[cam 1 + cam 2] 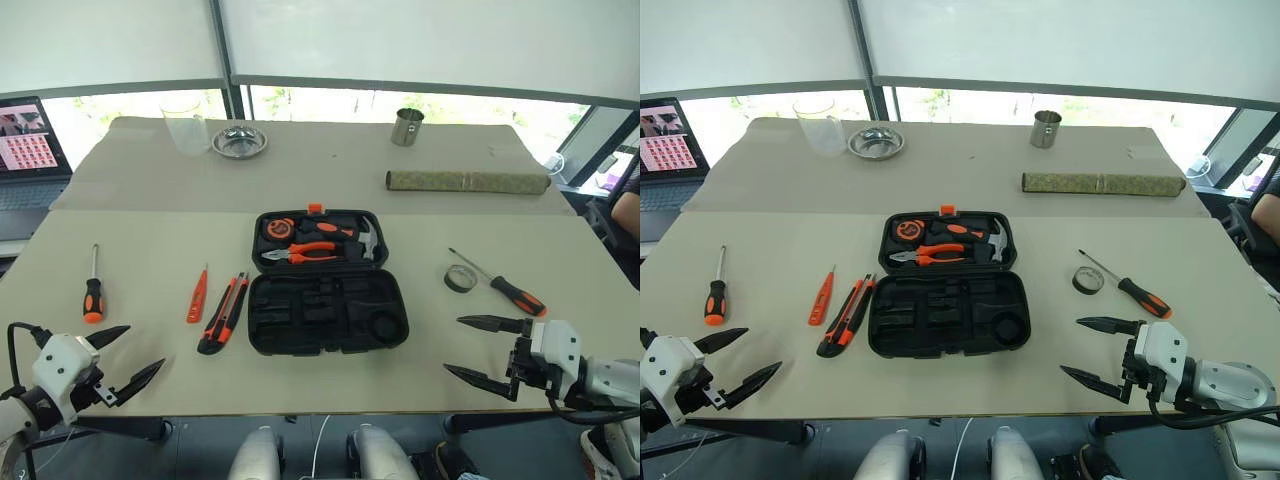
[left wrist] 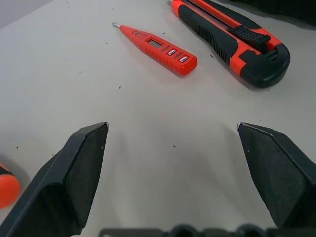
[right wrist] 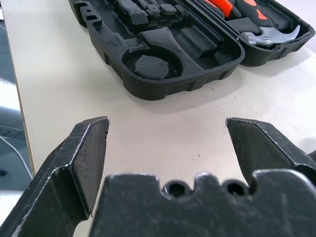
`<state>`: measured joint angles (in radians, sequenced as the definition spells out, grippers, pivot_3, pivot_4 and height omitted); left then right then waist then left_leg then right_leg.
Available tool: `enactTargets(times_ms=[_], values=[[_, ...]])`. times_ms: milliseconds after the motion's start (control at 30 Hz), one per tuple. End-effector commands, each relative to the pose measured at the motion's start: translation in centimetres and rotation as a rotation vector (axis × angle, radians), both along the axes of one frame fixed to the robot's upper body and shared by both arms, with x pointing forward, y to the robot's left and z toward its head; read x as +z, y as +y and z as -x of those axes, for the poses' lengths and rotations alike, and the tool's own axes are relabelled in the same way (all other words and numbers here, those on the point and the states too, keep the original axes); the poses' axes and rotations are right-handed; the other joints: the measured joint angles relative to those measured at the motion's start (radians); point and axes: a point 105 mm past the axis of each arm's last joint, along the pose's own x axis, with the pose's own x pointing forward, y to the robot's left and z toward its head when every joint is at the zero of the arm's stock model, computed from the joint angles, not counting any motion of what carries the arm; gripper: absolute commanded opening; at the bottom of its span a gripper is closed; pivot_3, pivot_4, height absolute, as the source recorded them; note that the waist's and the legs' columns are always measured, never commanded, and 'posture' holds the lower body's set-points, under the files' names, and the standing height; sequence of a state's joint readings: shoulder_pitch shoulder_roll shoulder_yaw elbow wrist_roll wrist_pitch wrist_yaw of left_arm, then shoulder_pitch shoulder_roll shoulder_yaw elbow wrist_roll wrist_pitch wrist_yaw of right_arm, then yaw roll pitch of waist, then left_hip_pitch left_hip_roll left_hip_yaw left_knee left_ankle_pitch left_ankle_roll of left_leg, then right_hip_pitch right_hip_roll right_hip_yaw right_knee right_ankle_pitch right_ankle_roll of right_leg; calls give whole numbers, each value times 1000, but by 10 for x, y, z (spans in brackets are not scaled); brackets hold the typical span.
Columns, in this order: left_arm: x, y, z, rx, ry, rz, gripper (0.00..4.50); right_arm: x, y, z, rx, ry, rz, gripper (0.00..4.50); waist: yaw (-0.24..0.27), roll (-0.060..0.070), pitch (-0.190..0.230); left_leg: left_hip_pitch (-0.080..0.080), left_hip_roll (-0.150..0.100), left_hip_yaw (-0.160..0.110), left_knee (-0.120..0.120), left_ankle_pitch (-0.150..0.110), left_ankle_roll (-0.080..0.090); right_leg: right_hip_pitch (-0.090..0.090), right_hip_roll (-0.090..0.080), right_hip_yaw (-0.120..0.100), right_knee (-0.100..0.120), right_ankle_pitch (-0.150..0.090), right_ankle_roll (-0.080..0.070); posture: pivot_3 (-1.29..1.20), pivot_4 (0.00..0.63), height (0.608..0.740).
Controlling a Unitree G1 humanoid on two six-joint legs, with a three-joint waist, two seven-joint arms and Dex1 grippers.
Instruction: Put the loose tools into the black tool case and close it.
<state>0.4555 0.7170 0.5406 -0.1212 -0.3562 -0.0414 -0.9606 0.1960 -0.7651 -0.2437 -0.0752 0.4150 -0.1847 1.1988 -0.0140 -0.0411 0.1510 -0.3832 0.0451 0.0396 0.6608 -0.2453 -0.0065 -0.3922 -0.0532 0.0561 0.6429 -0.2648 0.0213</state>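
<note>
The black tool case point(image 1: 327, 283) is laid open at the middle of the tabletop point(image 1: 420, 380), with pliers point(image 1: 303, 252) and a hammer point(image 1: 366, 240) in its far half. The tester screwdriver point(image 1: 197, 296) and utility knife point(image 1: 223, 314) are seen to its left, the tape roll point(image 1: 460, 278) to its right. The left tool point(image 1: 125, 357) and right tool point(image 1: 478, 349) are spread wide and empty.

A pale counter point(image 1: 150, 200) stands below a wide window point(image 1: 330, 103) with white blinds point(image 1: 420, 40) drawn; daylight enters beneath them.
</note>
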Motion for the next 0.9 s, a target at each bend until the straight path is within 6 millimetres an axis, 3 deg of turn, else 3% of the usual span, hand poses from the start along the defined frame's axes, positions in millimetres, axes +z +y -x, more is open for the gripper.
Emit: enactTargets(times_ms=[33,100,233,367,467,567,700,800,900], values=[[14,4,3,44,-39,51,4500,15,10,-11,14,-127,-47,4399,0,0,0,0,0,0,0,0,0,0,0,0,0,0,0,0,150,740],[22,15,9,137,-34,149,4500,26,25,-19,13,-227,-143,4399,-8,-3,-1,0,1,0,0,0,0,0,1,0,0,0,0,0,150,740],[34,66,32,554,-130,251,4500,53,58,-20,122,-211,-369,4399,-15,0,1,0,5,-4,0,0,0,-3,6,6,2,0,0,0,150,740],[10,96,75,857,-37,347,4500,77,84,-21,144,-343,-513,4399,-18,-1,0,0,5,-5,0,-2,-1,-4,6,7,3,0,0,0,150,740],[11,101,87,942,-31,389,4500,85,102,-16,173,-424,-549,4399,-14,-4,-1,-1,5,-5,0,-2,-1,-6,7,7,4,0,0,0,150,740],[23,97,76,944,-42,404,4500,90,109,-15,167,-447,-585,4399,3,-4,-1,-1,4,-5,0,-2,-1,-6,6,7,4,0,0,0,150,740],[48,80,35,842,-3,468,4500,87,118,-11,198,-406,-574,4399,14,-7,-3,0,4,-4,0,-1,-3,-6,6,7,5,1,-1,0,150,740],[52,77,0,821,99,414,4500,88,121,-14,212,-394,-564,4399,14,-7,-3,1,5,-4,0,0,-5,-8,8,5,6,1,-3,0,150,740],[45,86,-33,883,168,373,4500,89,122,-20,232,-387,-549,4399,3,-5,-2,2,3,-4,0,1,-6,-5,9,6,6,3,-4,0,150,740]])
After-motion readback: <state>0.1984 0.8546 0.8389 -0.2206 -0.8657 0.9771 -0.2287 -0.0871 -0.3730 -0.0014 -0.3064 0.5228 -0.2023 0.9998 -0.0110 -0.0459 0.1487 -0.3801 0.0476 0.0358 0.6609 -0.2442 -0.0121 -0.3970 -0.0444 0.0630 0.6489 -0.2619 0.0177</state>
